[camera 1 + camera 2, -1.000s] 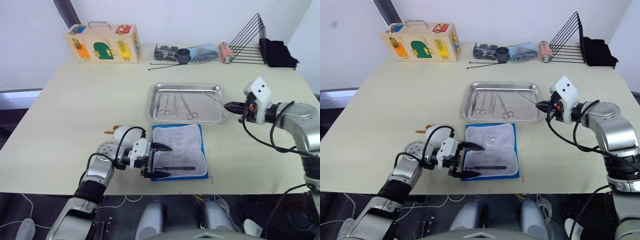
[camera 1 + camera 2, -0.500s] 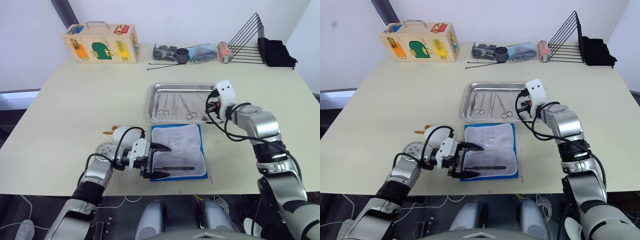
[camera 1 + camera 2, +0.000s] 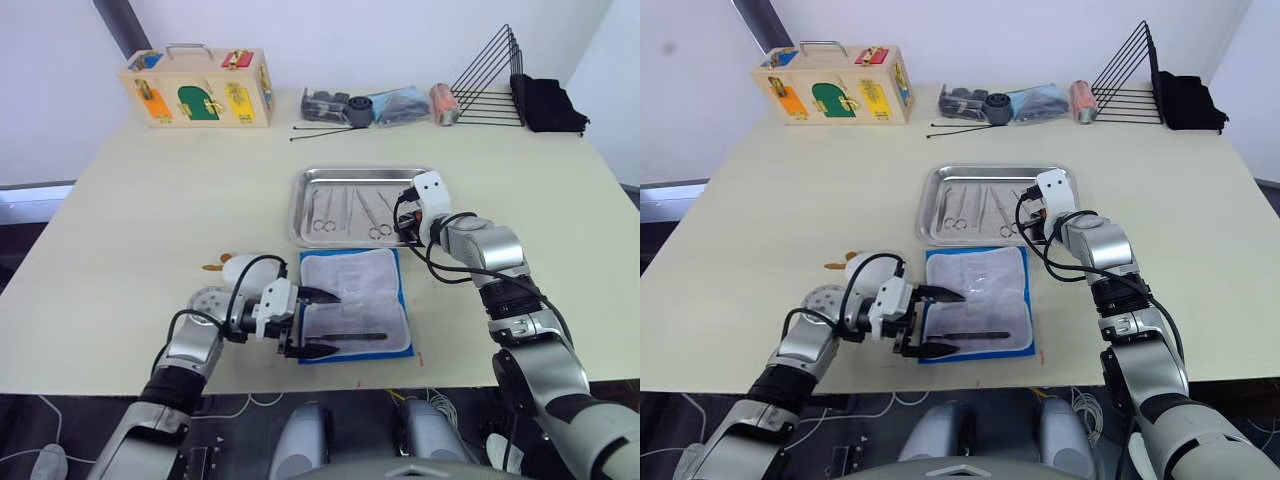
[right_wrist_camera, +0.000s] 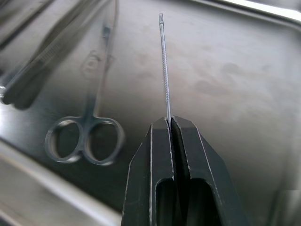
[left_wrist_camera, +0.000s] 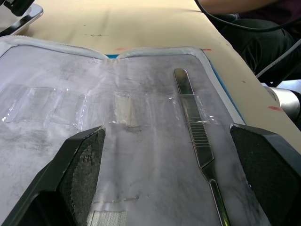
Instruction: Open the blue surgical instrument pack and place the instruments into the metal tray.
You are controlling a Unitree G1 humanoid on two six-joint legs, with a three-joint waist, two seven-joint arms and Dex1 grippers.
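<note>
The right gripper (image 4: 170,123), pinching a thin probe (image 4: 164,66), has swung in over the metal tray (image 3: 310,238) for release, while the left gripper (image 3: 318,322) waits spread at the pack's (image 3: 404,300) nine o'clock edge.

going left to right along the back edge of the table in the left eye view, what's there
Wooden latch box → dark bagged parts → orange-capped roll → black wire rack → black cloth.
</note>
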